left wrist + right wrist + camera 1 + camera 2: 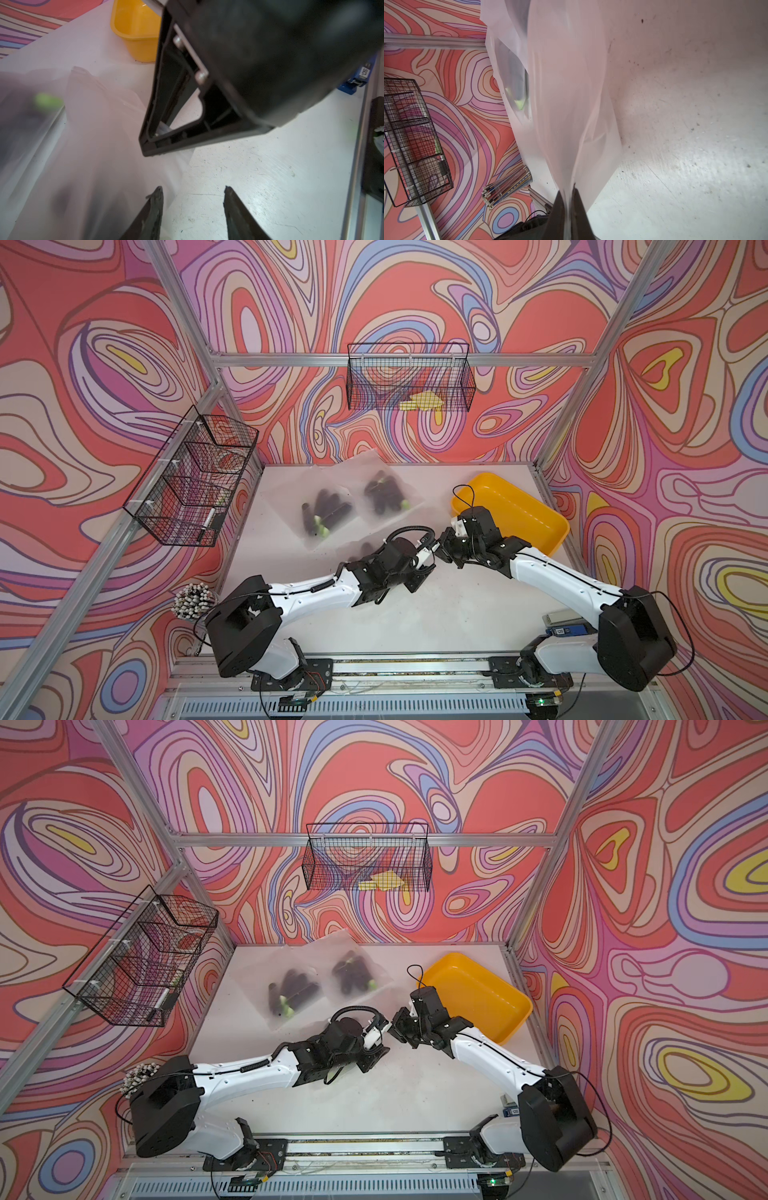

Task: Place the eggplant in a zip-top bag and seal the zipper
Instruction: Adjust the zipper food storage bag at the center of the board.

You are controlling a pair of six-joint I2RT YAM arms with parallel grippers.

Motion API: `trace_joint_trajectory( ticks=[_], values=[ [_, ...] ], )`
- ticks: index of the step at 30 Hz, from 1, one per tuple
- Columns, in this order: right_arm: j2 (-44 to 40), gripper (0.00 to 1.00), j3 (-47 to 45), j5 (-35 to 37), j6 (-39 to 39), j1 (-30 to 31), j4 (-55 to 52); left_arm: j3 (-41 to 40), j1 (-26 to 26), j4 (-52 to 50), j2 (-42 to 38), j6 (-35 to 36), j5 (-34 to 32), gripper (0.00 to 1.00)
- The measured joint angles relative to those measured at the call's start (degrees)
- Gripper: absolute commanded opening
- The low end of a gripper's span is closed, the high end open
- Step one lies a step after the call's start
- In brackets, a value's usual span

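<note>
Since the eggplant (35,110) reads only as a dark blur with a green cap at the left edge of the left wrist view, behind film, we judge it already inside the zip-top bag (571,104); the seal remains.

The right tool (569,187) pinches the bag's edge at lower centre of the right wrist view, with the film running taut upward from its tips. The left tool (193,188) stands partly apart at the bottom of its view, with bare desk (259,176) between the tips and film just beside one of them.

To do this step well, we think: keep the right pinch as the anchor, set the left tips over the zipper track next to it, close, and run along it under tension. We cannot tell whether any of the track is already pressed.

Both top views put the tools near each other at centre frame, with the left arm mostly hiding the bag. They also show more filled bags (328,510) above centre and a yellow tub (515,506) at right. Only the wrist views show the grip.
</note>
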Motion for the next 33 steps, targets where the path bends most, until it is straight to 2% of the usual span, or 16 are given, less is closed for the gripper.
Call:
trace_joint_trajectory(
  ticks=[7, 9, 11, 14, 15, 18, 20, 22, 24, 27, 33],
  values=[
    [0.3, 0.06, 0.7, -0.9, -0.2, 0.1, -0.1, 0.4, -0.2, 1.7, 1.4, 2.3, -6.4, 0.39],
    [0.3, 0.06, 0.7, -1.1, -0.1, 0.1, -0.1, 0.6, -0.2, 2.4, 1.9, 2.6, -7.3, 0.34],
    [0.3, 0.06, 0.7, -1.2, -0.2, 0.1, -0.2, 0.7, -0.2, 3.2, 2.2, 2.8, -8.1, 0.26],
    [0.3, 0.09, 1.0, -1.5, -0.7, 0.1, -0.4, 0.7, -0.2, 3.9, 2.2, 3.3, -8.6, 0.04],
    [0.3, 0.11, 1.1, -1.6, -0.9, 0.1, -0.3, 0.7, -0.2, 4.2, 2.2, 3.4, -8.6, 0.00],
    [0.3, 0.23, 1.1, -1.6, -1.5, 0.0, -0.3, 0.7, -0.3, 4.2, 2.2, 3.7, -8.5, 0.00],
    [0.3, 0.36, 1.1, -2.1, -2.6, -0.7, -0.2, 0.7, -0.2, 3.8, 2.0, 3.7, -8.4, 0.00],
    [0.3, 0.42, 1.6, -2.7, -4.5, -2.0, -0.6, 0.7, -0.2, 2.7, 1.4, 3.7, -7.9, 0.00],
    [0.3, 0.46, 3.0, -3.1, -6.9, -4.2, -2.0, 0.7, -0.2, 1.5, 0.4, 3.7, -6.7, 0.00],
    [0.2, 0.46, 7.2, -3.1, -12.1, -7.5, -4.9, 0.7, 0.7, -0.5, -1.3, 2.9, -2.4, 0.00],
    [-3.5, 0.45, 10.2, -3.1, -29.8, -8.6, -4.8, 0.7, 9.9, -1.7, -1.9, -2.9, 15.0, 0.00]
  ],
)
